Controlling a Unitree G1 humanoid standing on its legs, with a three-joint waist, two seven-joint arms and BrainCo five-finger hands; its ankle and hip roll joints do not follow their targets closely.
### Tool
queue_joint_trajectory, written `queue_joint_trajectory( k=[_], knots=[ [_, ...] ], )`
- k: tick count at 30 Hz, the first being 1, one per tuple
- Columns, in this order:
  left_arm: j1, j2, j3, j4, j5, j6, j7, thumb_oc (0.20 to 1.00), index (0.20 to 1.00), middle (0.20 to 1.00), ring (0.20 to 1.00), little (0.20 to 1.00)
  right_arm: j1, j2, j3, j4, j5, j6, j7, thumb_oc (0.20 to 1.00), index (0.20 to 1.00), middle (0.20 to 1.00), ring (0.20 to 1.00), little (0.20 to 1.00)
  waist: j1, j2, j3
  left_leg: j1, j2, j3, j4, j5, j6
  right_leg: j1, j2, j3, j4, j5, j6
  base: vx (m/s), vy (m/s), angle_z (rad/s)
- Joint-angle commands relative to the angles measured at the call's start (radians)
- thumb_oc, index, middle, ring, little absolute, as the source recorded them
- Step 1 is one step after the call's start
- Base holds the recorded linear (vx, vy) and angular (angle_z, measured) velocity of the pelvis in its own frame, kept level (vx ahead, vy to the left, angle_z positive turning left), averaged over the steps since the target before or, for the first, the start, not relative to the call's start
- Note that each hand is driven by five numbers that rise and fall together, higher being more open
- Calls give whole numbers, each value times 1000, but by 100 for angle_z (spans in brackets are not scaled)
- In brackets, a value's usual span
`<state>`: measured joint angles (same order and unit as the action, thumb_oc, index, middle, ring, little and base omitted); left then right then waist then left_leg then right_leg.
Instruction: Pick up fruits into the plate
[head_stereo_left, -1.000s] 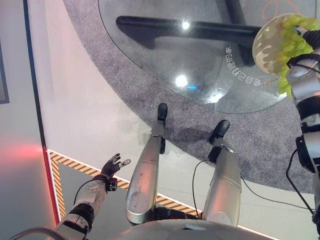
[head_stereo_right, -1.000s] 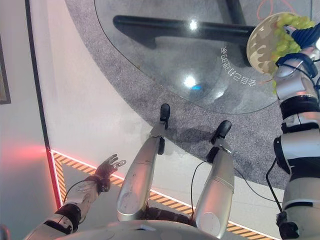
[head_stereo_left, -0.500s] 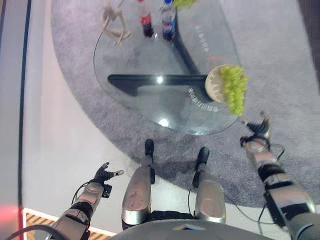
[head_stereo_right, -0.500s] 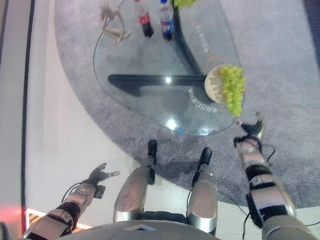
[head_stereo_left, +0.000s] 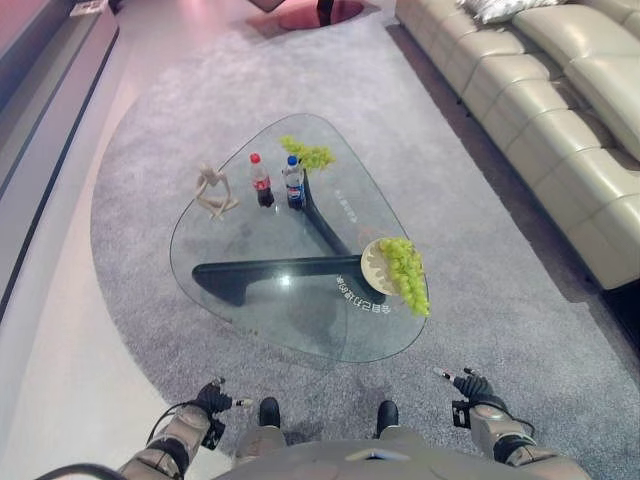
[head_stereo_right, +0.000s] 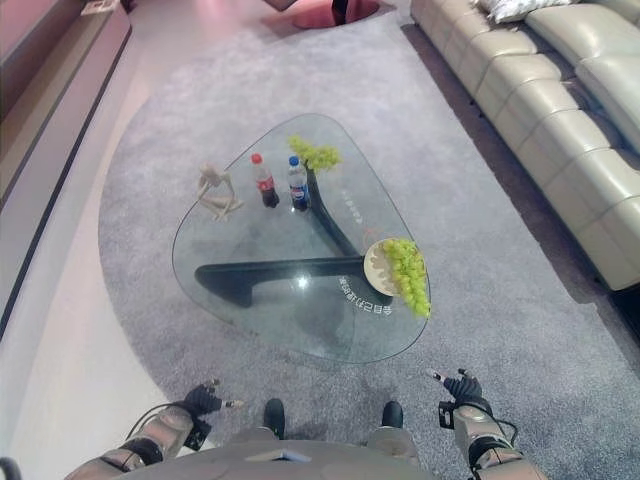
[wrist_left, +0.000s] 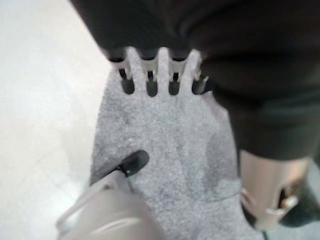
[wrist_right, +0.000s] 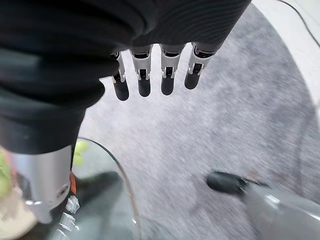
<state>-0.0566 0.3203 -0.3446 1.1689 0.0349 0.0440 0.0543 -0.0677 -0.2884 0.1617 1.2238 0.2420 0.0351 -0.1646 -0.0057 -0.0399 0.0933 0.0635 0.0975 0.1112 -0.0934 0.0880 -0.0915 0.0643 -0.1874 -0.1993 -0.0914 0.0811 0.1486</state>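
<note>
A pale round plate (head_stereo_left: 372, 264) sits near the right edge of the glass table (head_stereo_left: 240, 235). A bunch of green grapes (head_stereo_left: 405, 272) lies across it and hangs over its near rim. A second green bunch (head_stereo_left: 309, 156) lies at the table's far edge. My left hand (head_stereo_left: 213, 398) is low by my side over the rug, well short of the table, its fingers (wrist_left: 150, 82) straight and empty. My right hand (head_stereo_left: 470, 386) is low on the other side, its fingers (wrist_right: 152, 75) straight too, holding nothing.
Two bottles (head_stereo_left: 260, 180) (head_stereo_left: 293, 183) and a wooden figure (head_stereo_left: 211, 190) stand on the far part of the table. A beige sofa (head_stereo_left: 560, 110) runs along the right. The grey rug (head_stereo_left: 500, 290) surrounds the table.
The camera has swung up, so the whole room now shows. My right hand has come away from the plate and dropped to my side. The grapes stay on the plate.
</note>
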Motion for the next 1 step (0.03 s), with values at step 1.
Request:
queue_joint_trajectory(
  k=[1],
  knots=[
    [-59,-12,21,87,67,22,3,1000,1000,1000,1000,1000,-41,-7,22,44,-39,67,64,1000,1000,1000,1000,1000,10,18,31,-1,-17,26,39,-132,26,-13,37,-23,80,-93,-10,0,0,0]
  ],
)
